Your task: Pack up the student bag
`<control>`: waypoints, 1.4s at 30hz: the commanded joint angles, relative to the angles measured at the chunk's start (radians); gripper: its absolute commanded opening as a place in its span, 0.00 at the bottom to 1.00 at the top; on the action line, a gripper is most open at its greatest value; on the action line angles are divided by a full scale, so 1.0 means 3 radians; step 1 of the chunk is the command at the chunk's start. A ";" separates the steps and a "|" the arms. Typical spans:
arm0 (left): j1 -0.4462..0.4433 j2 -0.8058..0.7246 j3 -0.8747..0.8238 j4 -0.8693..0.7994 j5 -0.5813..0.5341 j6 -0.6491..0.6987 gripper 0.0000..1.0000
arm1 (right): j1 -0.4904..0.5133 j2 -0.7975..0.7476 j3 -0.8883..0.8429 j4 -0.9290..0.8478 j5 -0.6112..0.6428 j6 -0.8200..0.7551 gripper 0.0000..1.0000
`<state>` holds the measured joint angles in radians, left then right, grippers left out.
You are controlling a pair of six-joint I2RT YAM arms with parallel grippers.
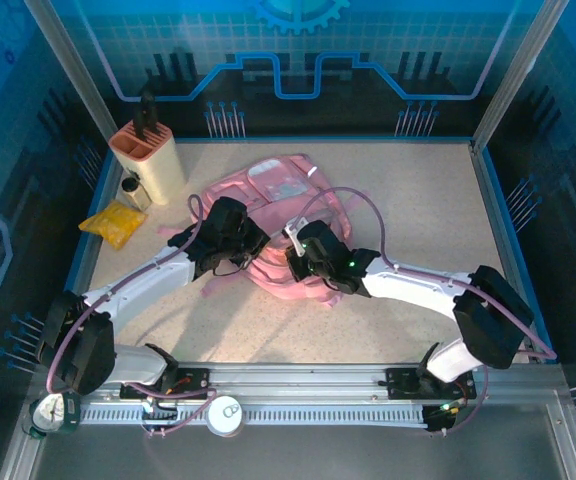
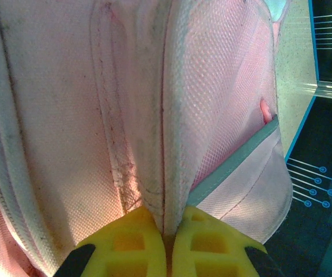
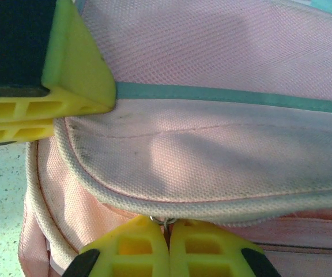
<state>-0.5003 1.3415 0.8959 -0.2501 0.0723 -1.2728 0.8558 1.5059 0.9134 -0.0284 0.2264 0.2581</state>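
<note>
Unzipping, I reckon: left gripper pinches a seam of the student bag, right gripper nips its metal ring; next, a steady pull.

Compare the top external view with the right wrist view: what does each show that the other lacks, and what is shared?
Top external adds the layout: the whole student bag on the table, a yellow packet, a tan holder and the white arms. Right wrist adds close detail: the right end effector shut on a small metal ring under the bag's piped flap, and a grey-green trim band. Shared: the pink bag and that end effector.
</note>
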 commanded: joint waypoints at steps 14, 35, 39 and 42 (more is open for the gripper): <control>0.0157 -0.0147 0.0102 0.0014 -0.0045 0.0156 0.00 | -0.0407 -0.0101 -0.0236 -0.0263 -0.0629 0.0270 0.00; 0.0011 0.0004 0.0184 0.0128 -0.0043 0.0152 0.00 | -0.0033 0.0114 0.0037 -0.0328 -0.0274 0.0405 0.10; 0.0012 0.0003 0.0206 0.0073 -0.0098 0.0203 0.00 | -0.0044 -0.0003 0.0052 -0.0478 -0.0047 0.0367 0.00; 0.0036 -0.0027 0.0228 -0.0035 -0.0157 0.0254 0.00 | -0.0150 -0.0103 -0.0046 -0.0539 -0.0003 0.0462 0.00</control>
<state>-0.5003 1.3632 0.9108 -0.2745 0.0841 -1.2377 0.8352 1.5185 0.9287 -0.1223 0.1555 0.3790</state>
